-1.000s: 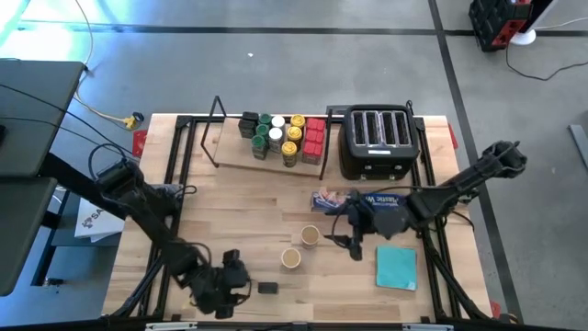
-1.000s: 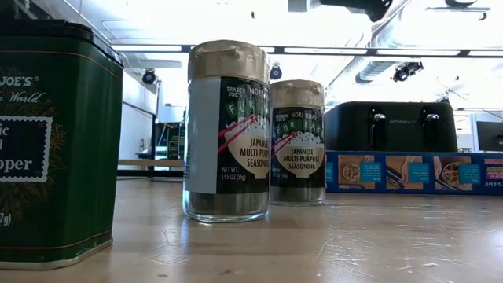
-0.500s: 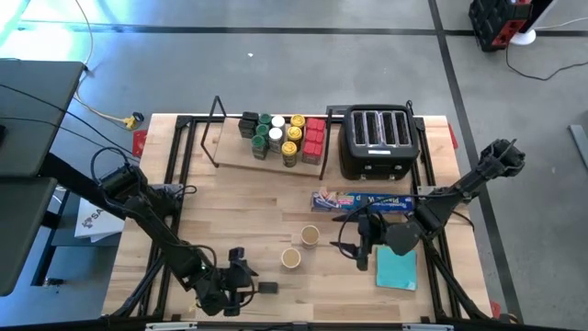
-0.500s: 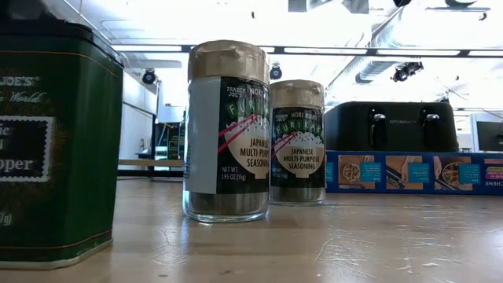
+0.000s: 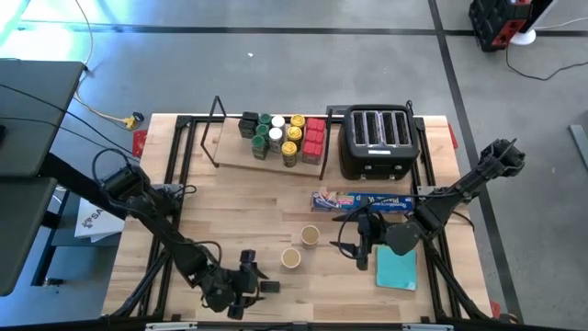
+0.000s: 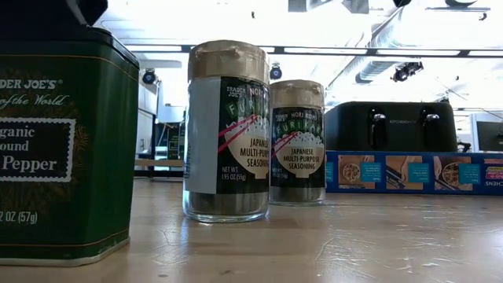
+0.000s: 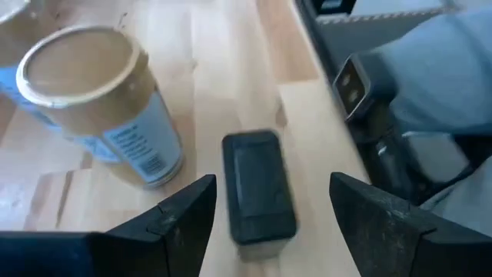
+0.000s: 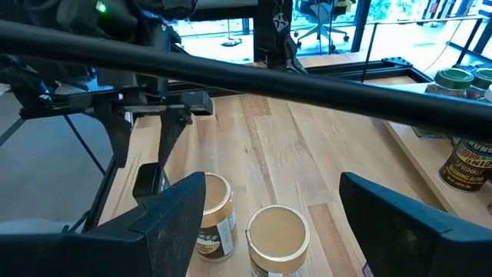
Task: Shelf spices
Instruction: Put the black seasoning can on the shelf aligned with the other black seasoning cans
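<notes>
We begin with the shelf (image 5: 241, 156) at the far edge of the desk (image 5: 230, 211), beside the toaster (image 5: 377, 142); its wooden board already carries a tight cluster of jars and red tins, so any new item must go in the bare space on the board's left part. Two tan-lidded jars (image 5: 300, 246) stand near the middle of the desk; we judge them rigid, light, smooth-walled and likely breakable, best gripped across the round body below the lid, where the label gives some friction. The right tool (image 5: 361, 246) hangs just beside them with its jaws spread wide and nothing between them. The smallest item, a dark green pepper tin (image 7: 257, 187), stands at the near edge, just beside the nearer jar. We judge it light, stiff and slippery; take it across its narrow flat sides, kept upright. The left tool (image 7: 270, 223) hovers just short of it, jaws parted to either side, holding nothing.
</notes>
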You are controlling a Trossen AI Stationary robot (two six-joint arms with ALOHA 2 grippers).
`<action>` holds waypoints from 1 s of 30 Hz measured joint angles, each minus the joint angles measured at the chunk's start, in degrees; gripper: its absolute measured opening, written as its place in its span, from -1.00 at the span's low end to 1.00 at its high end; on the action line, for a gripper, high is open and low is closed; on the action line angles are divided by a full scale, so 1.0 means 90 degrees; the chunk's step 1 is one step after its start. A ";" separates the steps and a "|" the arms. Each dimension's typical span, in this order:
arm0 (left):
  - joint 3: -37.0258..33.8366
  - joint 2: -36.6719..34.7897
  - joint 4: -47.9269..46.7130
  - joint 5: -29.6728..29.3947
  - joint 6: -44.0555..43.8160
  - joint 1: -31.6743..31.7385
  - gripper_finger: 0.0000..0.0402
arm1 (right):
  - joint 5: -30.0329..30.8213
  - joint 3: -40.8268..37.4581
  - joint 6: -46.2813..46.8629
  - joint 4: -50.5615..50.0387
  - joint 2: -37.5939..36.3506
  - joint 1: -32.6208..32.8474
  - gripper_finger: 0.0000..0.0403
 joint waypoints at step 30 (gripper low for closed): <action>0.0245 0.0297 -0.0012 -0.0451 -0.0303 0.0280 -0.39 | -0.0002 0.0000 0.0148 -0.0007 0.0002 0.0004 0.47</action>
